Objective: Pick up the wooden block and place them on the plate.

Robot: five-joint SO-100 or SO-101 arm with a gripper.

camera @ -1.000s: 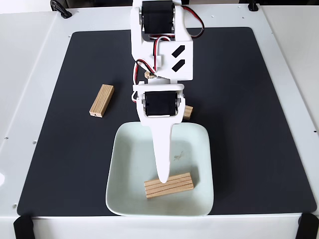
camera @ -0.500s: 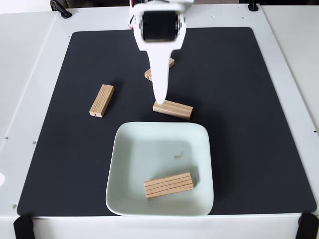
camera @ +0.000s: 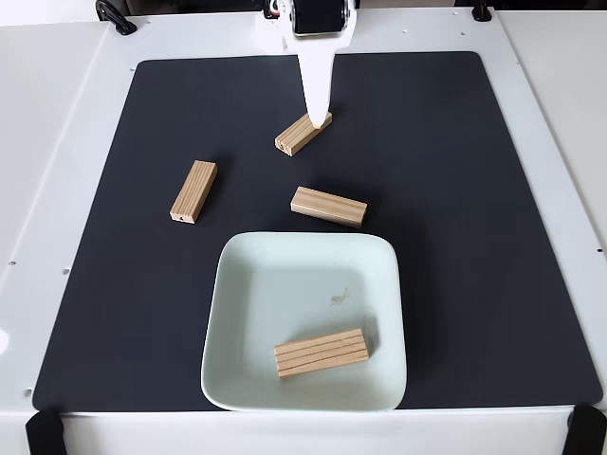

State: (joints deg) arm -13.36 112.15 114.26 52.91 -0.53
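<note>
Four wooden blocks are recorded in the fixed view. One block (camera: 321,353) lies inside the plate (camera: 247,313), in its lower half, long side running nearly left to right. A second block (camera: 328,207) rests on the black mat (camera: 474,237) just above the plate's upper rim, apart from it. A third block (camera: 193,191) lies on the mat at left of centre, well apart from the plate, set nearly upright in the frame. A fourth block (camera: 301,135) lies tilted in the upper centre.

The plate is placed at lower centre, on the mat, with a small speck mark near its middle.

The gripper (camera: 317,106) enters from the top edge, its white finger pointing down over the right end of the fourth block. Whether the fingers are released or clenched cannot be told.

The mat is laid on a white table (camera: 57,142).
</note>
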